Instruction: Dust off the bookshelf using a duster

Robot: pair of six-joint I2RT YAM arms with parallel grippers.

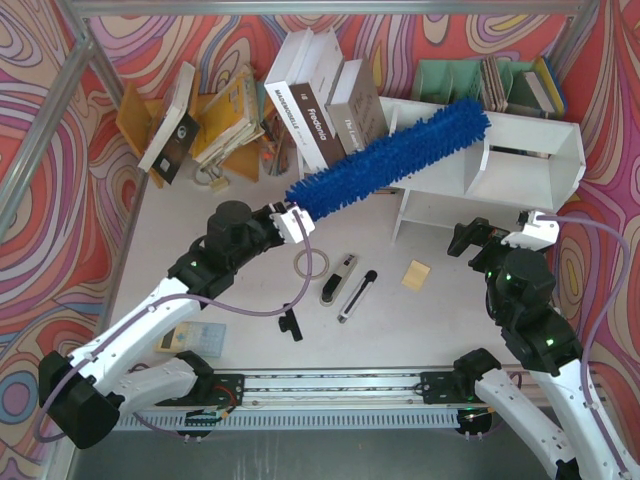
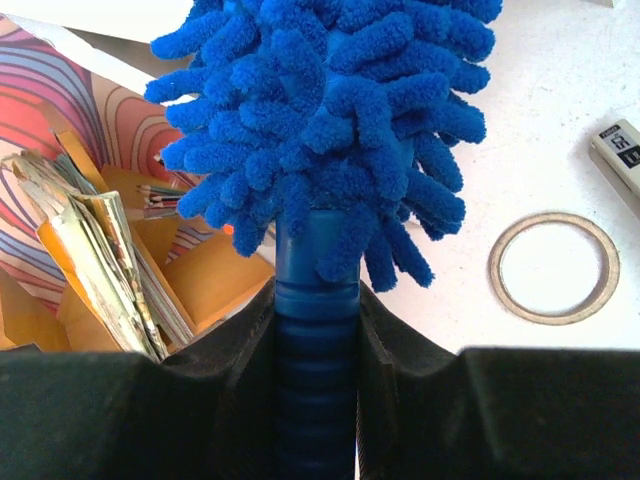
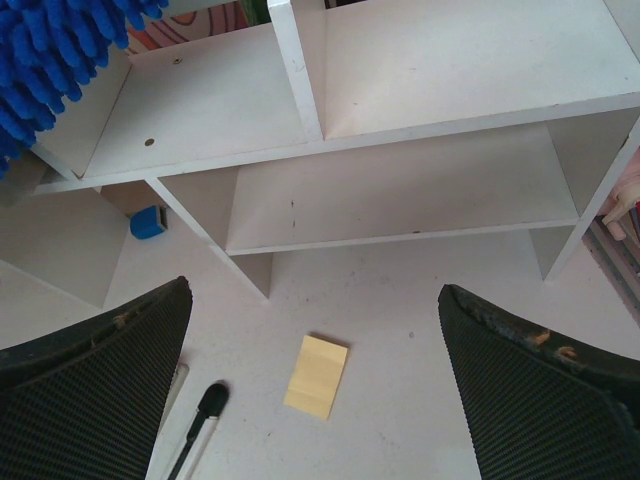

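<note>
The duster [image 1: 390, 158] is reaching across the top of the bookshelf [image 1: 530, 175]. The left gripper [image 1: 290, 218] is squeezing its handle. The right gripper [image 1: 472, 238] is hanging wide open nearby. Dusting looks started, and the lower shelves probably need wiping.

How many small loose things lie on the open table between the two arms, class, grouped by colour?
Tan: 2 (ring, block)
Black-and-silver: 2 (flat tool, stick tool)
Black: 1 (small clip)
Pale: 1 (flat gadget, partly hidden)
Total: 6
</note>
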